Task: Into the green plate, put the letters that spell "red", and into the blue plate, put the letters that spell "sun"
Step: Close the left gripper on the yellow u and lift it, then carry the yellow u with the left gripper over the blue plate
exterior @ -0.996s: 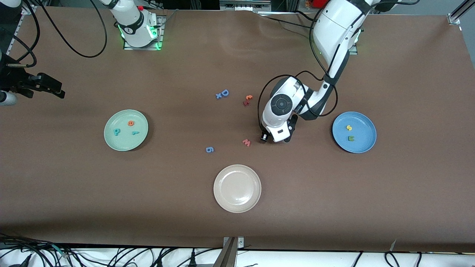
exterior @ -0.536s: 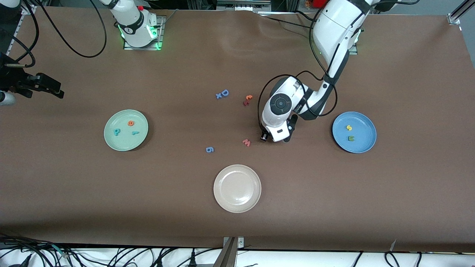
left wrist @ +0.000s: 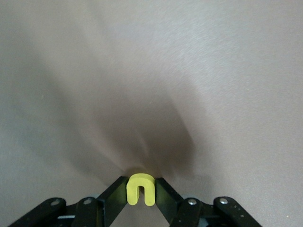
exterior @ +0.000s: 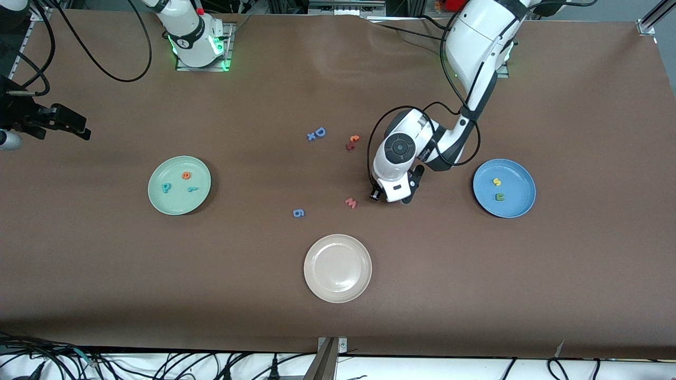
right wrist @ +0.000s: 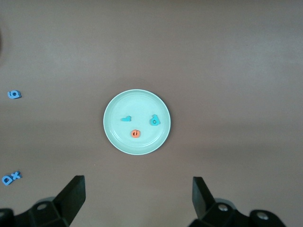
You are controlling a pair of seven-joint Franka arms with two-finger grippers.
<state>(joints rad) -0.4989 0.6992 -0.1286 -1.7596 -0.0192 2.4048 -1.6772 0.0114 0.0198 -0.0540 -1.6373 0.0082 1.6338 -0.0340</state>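
This is a robotics lab. Two white robot arms are bolted by metal base plates along the top of the frame, the right arm's base [exterior: 198, 45] at upper left glowing with green status lights, the left arm [exterior: 478, 47] at upper right trailing looped black cables. The work surface [exterior: 338, 327] is one wide sheet of brown covering, its edge showing aluminium framing at the upper right corner. A tangle of black cables [exterior: 158, 364] runs along the bottom edge, and the right arm's dark gripper juts in at the upper left.
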